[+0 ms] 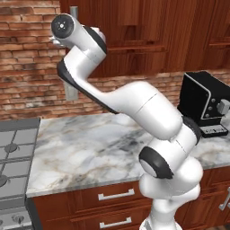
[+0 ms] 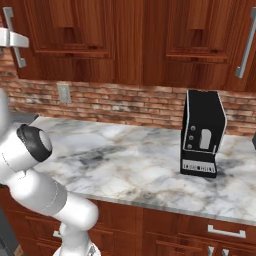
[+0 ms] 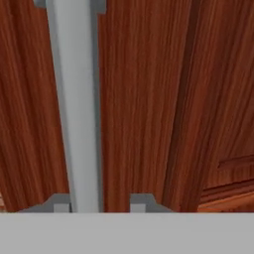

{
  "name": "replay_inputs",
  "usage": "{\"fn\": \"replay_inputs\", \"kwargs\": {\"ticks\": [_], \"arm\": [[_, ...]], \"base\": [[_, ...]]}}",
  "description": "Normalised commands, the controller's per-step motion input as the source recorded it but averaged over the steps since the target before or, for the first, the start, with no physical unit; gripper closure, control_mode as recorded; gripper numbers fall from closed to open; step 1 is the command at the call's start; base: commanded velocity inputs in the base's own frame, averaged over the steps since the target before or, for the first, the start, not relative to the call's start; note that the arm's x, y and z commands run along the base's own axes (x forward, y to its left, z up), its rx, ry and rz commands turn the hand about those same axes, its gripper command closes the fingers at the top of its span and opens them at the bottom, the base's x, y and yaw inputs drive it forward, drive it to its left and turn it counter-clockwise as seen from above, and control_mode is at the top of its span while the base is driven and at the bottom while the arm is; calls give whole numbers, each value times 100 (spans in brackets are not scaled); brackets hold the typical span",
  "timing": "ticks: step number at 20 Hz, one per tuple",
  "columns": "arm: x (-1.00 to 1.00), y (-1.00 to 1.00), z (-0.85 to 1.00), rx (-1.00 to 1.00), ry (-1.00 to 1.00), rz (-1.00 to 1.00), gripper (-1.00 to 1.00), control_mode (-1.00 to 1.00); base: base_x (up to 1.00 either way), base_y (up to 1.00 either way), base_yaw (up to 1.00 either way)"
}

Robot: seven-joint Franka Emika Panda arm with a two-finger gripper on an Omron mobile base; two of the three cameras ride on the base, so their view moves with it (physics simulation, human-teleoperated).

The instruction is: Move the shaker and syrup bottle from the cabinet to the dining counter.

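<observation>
The reddish-brown cabinet [image 3: 144,99] stands with its doors shut, so the shaker and syrup bottle are hidden. Its long vertical silver handle [image 3: 74,99] runs up the hand view between my two fingertips. My gripper [image 3: 99,202] is open around the bar, the left fingertip [image 3: 59,203] close against it and the right one a small gap away. In the right base view the gripper [image 2: 14,40] sits at the handle [image 2: 17,57] at the upper left. In the left base view my raised wrist covers the middle of the handle [image 1: 72,92].
Below the cabinet lies the marble kitchen countertop [image 1: 90,143] over wood drawers [image 1: 117,195]. A black coffee machine [image 2: 201,132] stands on it to the right. A stove [image 1: 13,152] is at the left. A second cabinet handle [image 2: 245,45] hangs at the far right.
</observation>
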Motion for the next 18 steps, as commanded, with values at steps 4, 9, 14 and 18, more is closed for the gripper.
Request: {"fn": "replay_inputs", "kwargs": {"ticks": [4, 9, 14, 18], "arm": [[-27, -53, -34, 3, -8, -2, 100, -100], [-57, -61, -25, 9, -15, 0, 100, -100], [-76, -69, -13, 15, -11, 0, 100, -100], [-81, -67, -5, 17, -12, 0, 100, -100]], "base": [[0, 0, 0], [0, 0, 0], [0, 0, 0], [0, 0, 0]]}}
